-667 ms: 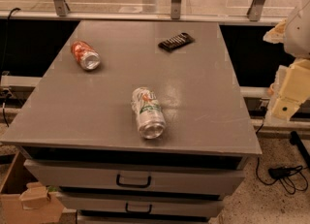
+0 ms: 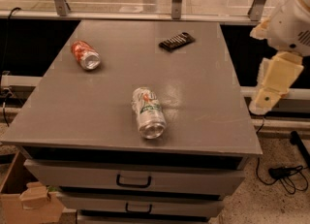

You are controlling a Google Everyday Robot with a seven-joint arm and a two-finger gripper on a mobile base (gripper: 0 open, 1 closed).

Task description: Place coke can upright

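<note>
Found the coke can lying sideways near the far left corner of the table. Saw the gripper beyond the right edge; open or closed, could not tell. Probably needed a grasp across the can's middle, then tilting up.

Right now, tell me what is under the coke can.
The coke can lies sideways on the grey tabletop; its underside is hidden. The gripper hangs beyond the right edge.
</note>
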